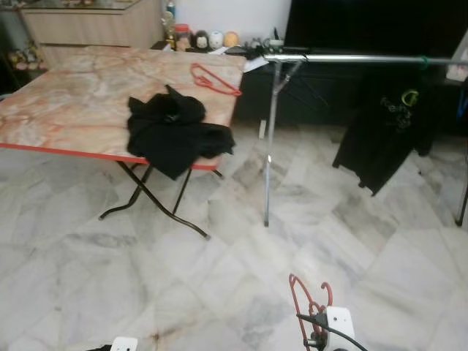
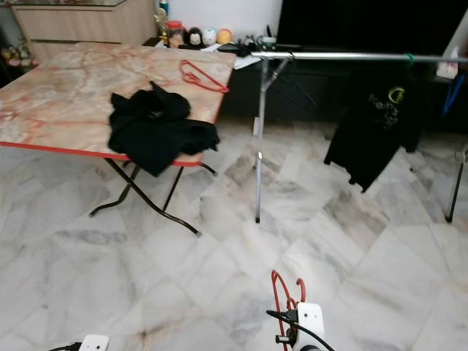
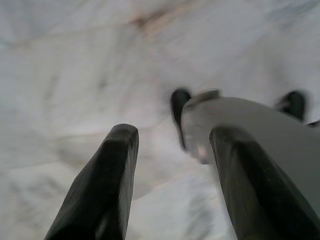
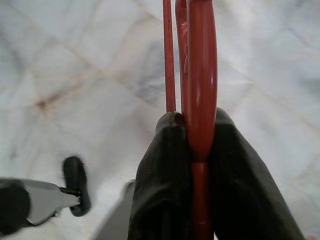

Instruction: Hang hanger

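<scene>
My right gripper [image 4: 197, 145] is shut on a red hanger [image 4: 200, 75], and the hanger's hook [image 1: 307, 292] rises above my right wrist at the bottom of the head views. A silver clothes rail [image 1: 351, 58] spans the upper right on a thin upright pole [image 1: 270, 146], well ahead of me. A black T-shirt [image 1: 384, 131] hangs from the rail's right part. My left gripper [image 3: 172, 145] hangs low over the floor, open with nothing between its fingers.
A folding table [image 1: 66, 95] with a marble-pattern top stands at the left, bearing a heap of black clothes [image 1: 175, 131] and a second red hanger [image 1: 214, 79]. A dark cabinet [image 1: 351, 29] and small items on a shelf stand behind. Pale marble floor [image 1: 241, 256] lies between.
</scene>
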Tool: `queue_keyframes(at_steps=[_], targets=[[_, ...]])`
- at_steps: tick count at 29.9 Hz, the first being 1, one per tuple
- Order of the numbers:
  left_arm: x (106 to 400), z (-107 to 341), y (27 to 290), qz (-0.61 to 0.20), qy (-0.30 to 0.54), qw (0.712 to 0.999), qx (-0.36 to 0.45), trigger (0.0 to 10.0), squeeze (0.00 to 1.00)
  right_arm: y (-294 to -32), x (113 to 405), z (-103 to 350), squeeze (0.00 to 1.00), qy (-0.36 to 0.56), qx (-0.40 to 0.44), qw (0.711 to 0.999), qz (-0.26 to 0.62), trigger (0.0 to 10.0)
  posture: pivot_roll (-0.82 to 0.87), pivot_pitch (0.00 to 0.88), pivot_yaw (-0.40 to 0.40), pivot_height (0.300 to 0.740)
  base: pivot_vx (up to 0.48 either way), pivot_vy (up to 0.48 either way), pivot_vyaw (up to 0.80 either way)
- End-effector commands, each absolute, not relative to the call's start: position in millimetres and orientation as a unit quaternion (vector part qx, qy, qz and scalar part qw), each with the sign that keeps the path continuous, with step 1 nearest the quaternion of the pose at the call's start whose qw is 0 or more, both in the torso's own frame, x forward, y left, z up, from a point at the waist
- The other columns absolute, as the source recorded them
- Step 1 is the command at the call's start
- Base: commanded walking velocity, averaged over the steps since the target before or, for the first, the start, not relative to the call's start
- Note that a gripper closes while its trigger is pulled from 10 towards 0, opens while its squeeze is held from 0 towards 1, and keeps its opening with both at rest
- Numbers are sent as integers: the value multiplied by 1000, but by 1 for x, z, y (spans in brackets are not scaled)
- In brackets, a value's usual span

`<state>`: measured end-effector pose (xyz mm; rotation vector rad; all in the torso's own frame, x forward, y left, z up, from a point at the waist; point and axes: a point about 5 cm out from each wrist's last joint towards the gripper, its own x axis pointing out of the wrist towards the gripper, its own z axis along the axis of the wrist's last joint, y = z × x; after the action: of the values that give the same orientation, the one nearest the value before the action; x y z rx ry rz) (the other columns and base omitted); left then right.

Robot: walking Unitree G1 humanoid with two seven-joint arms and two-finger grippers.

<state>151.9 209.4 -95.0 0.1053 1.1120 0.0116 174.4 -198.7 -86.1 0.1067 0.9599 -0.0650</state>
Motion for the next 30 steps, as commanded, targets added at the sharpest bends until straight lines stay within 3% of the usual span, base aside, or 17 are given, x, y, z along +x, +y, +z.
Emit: queue_keyframes(at_steps=[1, 20, 30], targets=[[147, -96, 215, 6, 534, 843, 57, 10000, 0, -198, 185, -81, 0, 448, 56, 892, -30, 10000, -1, 0, -21, 740, 0, -364, 0], [149, -95, 214, -2, 535, 843, 62, 10000, 0, -195, 185, -82, 0, 451, 59, 890, -29, 10000, -1, 0, -19, 740, 0, -357, 0], [140, -100, 207, 5, 542, 839, 55, 10000, 0, -195, 185, -82, 0, 451, 58, 890, -30, 10000, 5, 0, -21, 740, 0, 0, 0]])
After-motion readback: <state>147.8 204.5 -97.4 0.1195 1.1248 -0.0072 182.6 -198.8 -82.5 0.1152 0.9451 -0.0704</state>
